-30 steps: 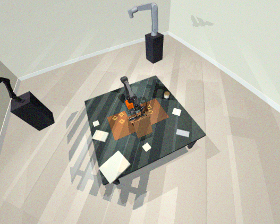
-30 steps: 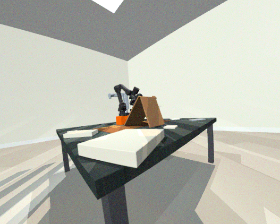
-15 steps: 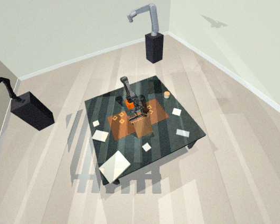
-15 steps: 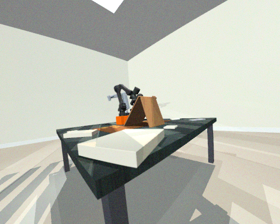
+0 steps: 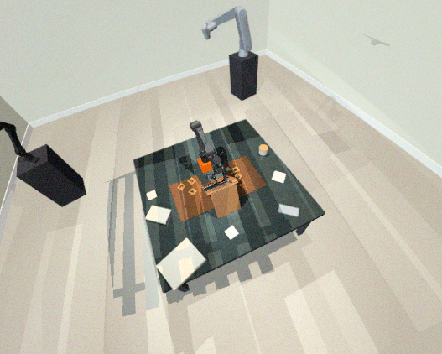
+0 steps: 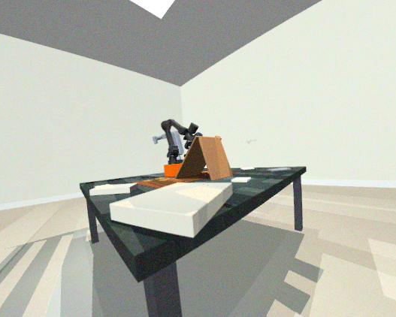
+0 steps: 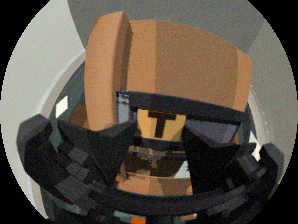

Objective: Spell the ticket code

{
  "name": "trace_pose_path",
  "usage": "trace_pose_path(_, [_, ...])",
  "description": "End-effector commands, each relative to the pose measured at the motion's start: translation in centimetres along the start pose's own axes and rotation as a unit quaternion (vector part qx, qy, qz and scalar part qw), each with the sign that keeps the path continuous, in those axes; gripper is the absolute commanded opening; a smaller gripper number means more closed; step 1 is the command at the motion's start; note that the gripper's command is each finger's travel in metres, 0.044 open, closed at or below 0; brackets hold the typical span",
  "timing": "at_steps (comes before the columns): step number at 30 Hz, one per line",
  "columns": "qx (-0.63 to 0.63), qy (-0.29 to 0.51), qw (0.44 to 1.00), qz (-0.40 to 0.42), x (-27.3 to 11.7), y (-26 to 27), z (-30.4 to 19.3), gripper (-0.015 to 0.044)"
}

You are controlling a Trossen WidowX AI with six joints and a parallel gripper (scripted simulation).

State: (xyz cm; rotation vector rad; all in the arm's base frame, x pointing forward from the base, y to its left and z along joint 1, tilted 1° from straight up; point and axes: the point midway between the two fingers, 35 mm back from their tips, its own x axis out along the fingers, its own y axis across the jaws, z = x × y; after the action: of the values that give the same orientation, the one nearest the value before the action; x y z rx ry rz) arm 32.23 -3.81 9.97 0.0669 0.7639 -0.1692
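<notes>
A yellow tile marked T (image 7: 145,125) sits between the dark lips of the letter rail (image 7: 175,104) (image 5: 213,185) on the wooden board (image 7: 195,60) (image 5: 226,201) (image 6: 216,158). Rail channel shows on both sides of it. My gripper (image 7: 160,125) is shut on the T tile, one fingertip at each side. Loose tiles lie left of the board, one tile (image 5: 181,186), a second tile (image 5: 192,180) and a third tile (image 5: 192,191); more tiles (image 5: 236,169) lie to the right. A white patch, perhaps the ticket (image 7: 182,170), is partly hidden by the right finger; its code cannot be read.
Orange-brown mats, a left mat (image 5: 186,210) and a right mat (image 5: 253,180), flank the board. The dark table (image 5: 257,226) also bears a large white slab (image 5: 181,264) (image 6: 167,206) at its corner, a round cup (image 5: 263,150) and several flat pale pieces. An orange block (image 5: 204,165) (image 6: 171,170) is at the arm's base.
</notes>
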Motion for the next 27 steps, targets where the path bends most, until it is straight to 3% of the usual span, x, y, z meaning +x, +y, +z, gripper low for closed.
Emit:
trace_pose_path(1, [0.002,-0.001,1.0,-0.002,-0.5,0.0,0.0,0.0295])
trace_pose_path(27, [0.002,-0.001,1.0,-0.002,-2.5,0.1,-0.1,0.0295])
